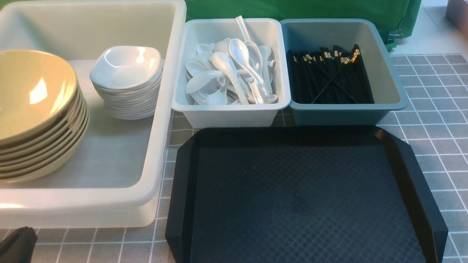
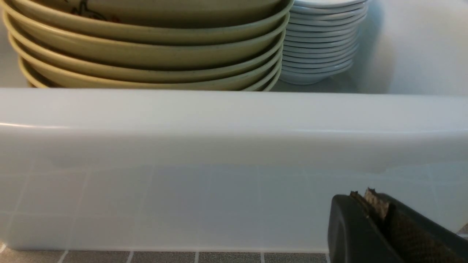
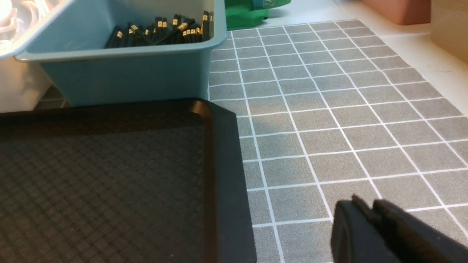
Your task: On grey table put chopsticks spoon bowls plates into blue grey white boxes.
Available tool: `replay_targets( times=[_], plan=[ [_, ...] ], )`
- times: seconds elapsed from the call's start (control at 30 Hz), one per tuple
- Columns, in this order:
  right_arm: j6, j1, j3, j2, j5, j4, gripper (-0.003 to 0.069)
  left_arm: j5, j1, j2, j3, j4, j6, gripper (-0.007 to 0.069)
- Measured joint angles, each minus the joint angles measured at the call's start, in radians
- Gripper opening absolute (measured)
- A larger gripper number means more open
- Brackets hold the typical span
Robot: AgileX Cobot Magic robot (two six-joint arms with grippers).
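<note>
Looks all sorted: bowls (image 1: 34,109) and plates (image 1: 126,82) at 9 o'clock. Left pincer (image 2: 369,204) and right pincer (image 3: 365,210) both pressed together, empty; just park clear.

you're looking at a staged dish-sorting station, the sort found in a canteen or a robot lab mock-up of one. a grey table (image 1: 431,146) with a printed tile grid carries a black tray (image 1: 303,190) and 3 plastic boxes (image 1: 234,109) holding sorted tableware: stacked bowls (image 1: 33,95) and plates (image 1: 126,69), a heap of spoons (image 1: 234,69), bundled chopsticks (image 1: 329,76). green fabric (image 1: 329,9) hangs behind.
</note>
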Motion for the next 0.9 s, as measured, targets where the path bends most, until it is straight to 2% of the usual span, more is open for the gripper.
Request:
replay_targets(
  times=[0.9],
  plan=[
    [0.0,0.0,0.0,0.0,0.001,0.0,0.0111,0.0,0.0,0.0,0.0,0.0,0.0,-0.0008]
  ],
)
